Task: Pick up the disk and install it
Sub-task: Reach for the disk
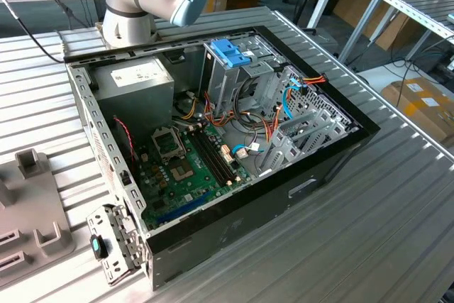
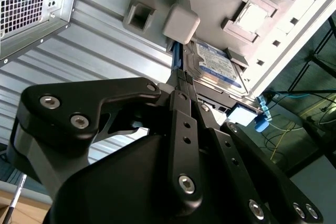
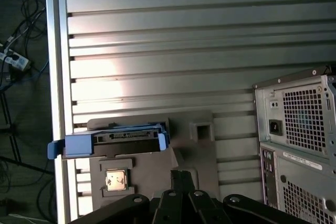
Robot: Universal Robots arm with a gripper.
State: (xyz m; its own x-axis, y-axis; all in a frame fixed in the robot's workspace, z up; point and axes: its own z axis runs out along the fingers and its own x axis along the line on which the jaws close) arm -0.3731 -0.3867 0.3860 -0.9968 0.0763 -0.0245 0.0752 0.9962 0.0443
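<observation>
The disk [image 3: 113, 139] is a silver-grey drive in a light-blue carrier rail, and it stands on edge in a slot of a grey fixture [image 3: 194, 148]. In the second wrist view the disk [image 2: 215, 64] shows its labelled face, with the blue rail along its edge. My black gripper [image 2: 180, 80] hangs well above the fixture and the disk. In the first wrist view the gripper [image 3: 181, 174] appears beside the disk's end, apart from it. Nothing shows held in it.
An open computer case [image 1: 333, 154] lies on the ribbed metal table [image 1: 397, 232], with a tall drive cage topped by a blue latch [image 1: 230, 53]. The grey fixture [image 1: 28, 204] lies at the exterior view's left. A processor chip [image 3: 116, 179] rests in the fixture. The table edge [image 3: 52, 77] runs close to the disk.
</observation>
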